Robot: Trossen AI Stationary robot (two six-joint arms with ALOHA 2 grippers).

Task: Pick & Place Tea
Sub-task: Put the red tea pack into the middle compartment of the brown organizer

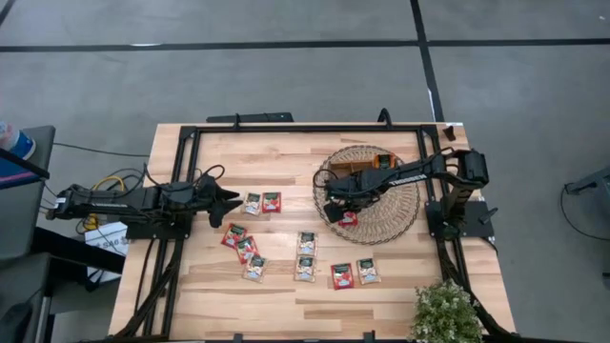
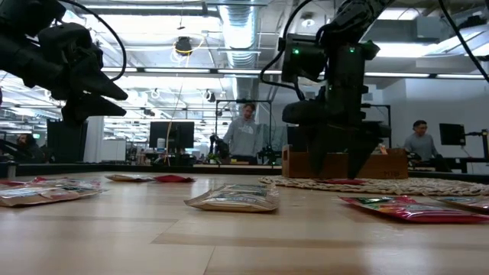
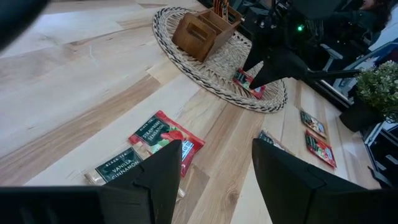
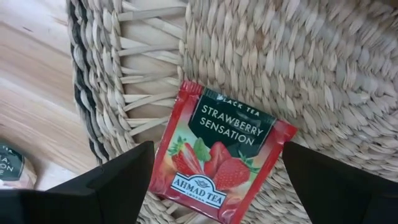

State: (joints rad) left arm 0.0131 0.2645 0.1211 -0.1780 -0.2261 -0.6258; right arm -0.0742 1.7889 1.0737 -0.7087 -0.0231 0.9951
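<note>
A red strawberry tea sachet (image 4: 222, 152) lies flat on the round wicker mat (image 1: 396, 205) near its front-left rim (image 1: 349, 218). My right gripper (image 4: 216, 149) hangs open just above it, pointing down, one finger on either side (image 1: 338, 211). The wooden tray (image 1: 367, 167) stands on the mat behind it. Several more red and pale sachets lie flat on the table, among them a pair (image 1: 262, 202). My left gripper (image 1: 229, 200) is open and hovers above the table just left of that pair, seen as a red sachet (image 3: 168, 137) and a vanilla one (image 3: 121, 168).
Loose sachets lie scattered over the table's near middle (image 1: 305, 257), between the two arms. A potted plant (image 1: 446, 312) stands at the near right corner. A black frame (image 1: 286, 129) runs along the table's edges. People stand in the room beyond the far edge (image 2: 244, 130).
</note>
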